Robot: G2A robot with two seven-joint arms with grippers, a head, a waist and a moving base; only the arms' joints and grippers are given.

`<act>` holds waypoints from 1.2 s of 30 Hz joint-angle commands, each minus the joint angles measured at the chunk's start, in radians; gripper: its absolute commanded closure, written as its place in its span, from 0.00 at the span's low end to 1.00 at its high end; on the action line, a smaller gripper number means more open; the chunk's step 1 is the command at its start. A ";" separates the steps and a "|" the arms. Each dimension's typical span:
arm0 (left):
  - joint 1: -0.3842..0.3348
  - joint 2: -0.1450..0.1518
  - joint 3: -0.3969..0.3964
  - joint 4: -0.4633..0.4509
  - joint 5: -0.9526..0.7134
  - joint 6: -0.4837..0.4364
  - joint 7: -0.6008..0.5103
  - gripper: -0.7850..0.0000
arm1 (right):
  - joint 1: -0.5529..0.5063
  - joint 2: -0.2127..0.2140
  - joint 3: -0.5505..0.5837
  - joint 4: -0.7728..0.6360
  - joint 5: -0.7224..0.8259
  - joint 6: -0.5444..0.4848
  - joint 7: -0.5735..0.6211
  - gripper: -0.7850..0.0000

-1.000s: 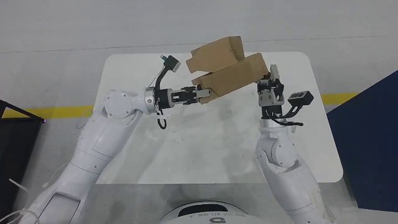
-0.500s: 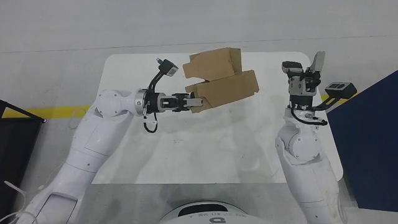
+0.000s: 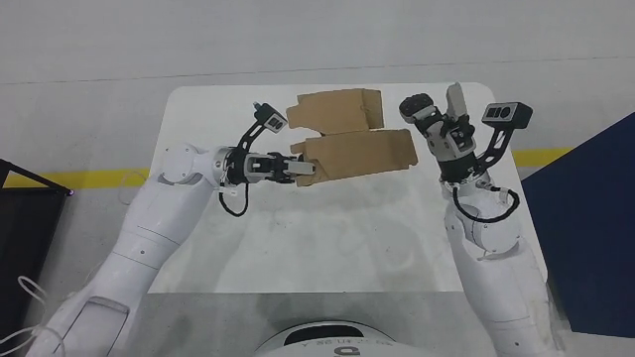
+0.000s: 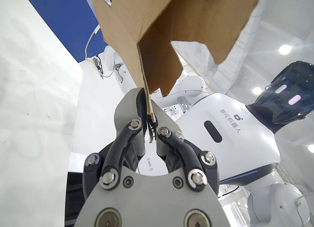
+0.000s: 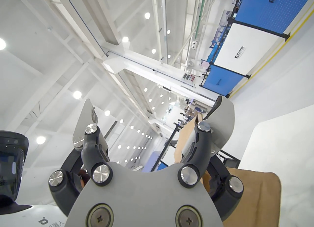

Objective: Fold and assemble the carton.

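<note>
Since the earlier frames the right claw has let go of the carton at its right end and drawn back toward the far right corner of the table. Meanwhile the carton has swung from a tilt to lie nearly parallel with the far edge. At the carton's left end the left claw is clamped on a cardboard edge, holding the carton over the far middle of the table. The right claw stands with fingers wide apart, just beside the carton's right end but clear of it; blue and white wall panels in the room behind carry dark lettering.
</note>
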 commanded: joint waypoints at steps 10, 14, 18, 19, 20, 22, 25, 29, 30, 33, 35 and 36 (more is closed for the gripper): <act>-0.022 0.001 0.016 -0.009 0.037 0.028 -0.028 1.00 | 0.047 0.012 -0.016 0.069 0.041 0.027 0.213 0.09; -0.025 0.005 0.014 -0.013 0.054 0.032 -0.032 1.00 | 0.050 0.022 0.006 0.077 0.050 0.032 0.312 0.06; -0.025 0.009 0.012 -0.019 0.060 0.036 -0.036 1.00 | 0.049 0.032 0.032 0.079 0.109 0.087 0.406 0.07; -0.025 0.010 0.012 -0.020 0.060 0.036 -0.035 1.00 | 0.050 0.034 0.034 0.081 0.121 0.099 0.428 0.10; -0.025 0.011 0.013 -0.021 0.060 0.036 -0.036 1.00 | 0.052 0.036 0.035 0.083 0.137 0.112 0.452 0.11; -0.026 0.012 0.016 -0.026 0.063 0.038 -0.038 1.00 | 0.057 0.038 0.035 0.089 0.178 0.131 0.495 0.15; -0.029 0.013 0.024 -0.032 0.069 0.043 -0.043 1.00 | 0.067 0.042 0.039 0.102 0.234 0.162 0.546 0.22; -0.034 0.016 0.034 -0.036 0.073 0.053 -0.053 1.00 | 0.083 0.048 0.041 0.120 0.274 0.199 0.613 0.38; -0.035 0.017 0.035 -0.036 0.076 0.055 -0.055 1.00 | 0.087 0.050 0.042 0.124 0.269 0.202 0.635 0.40; -0.040 0.021 0.039 -0.037 0.092 0.062 -0.062 1.00 | 0.094 0.056 0.046 0.134 0.242 0.207 0.682 0.42; -0.044 0.024 0.041 -0.037 0.105 0.066 -0.066 1.00 | 0.098 0.060 0.050 0.138 0.217 0.204 0.696 0.44; -0.045 0.026 0.042 -0.039 0.112 0.067 -0.067 1.00 | 0.101 0.062 0.050 0.139 0.208 0.204 0.702 0.45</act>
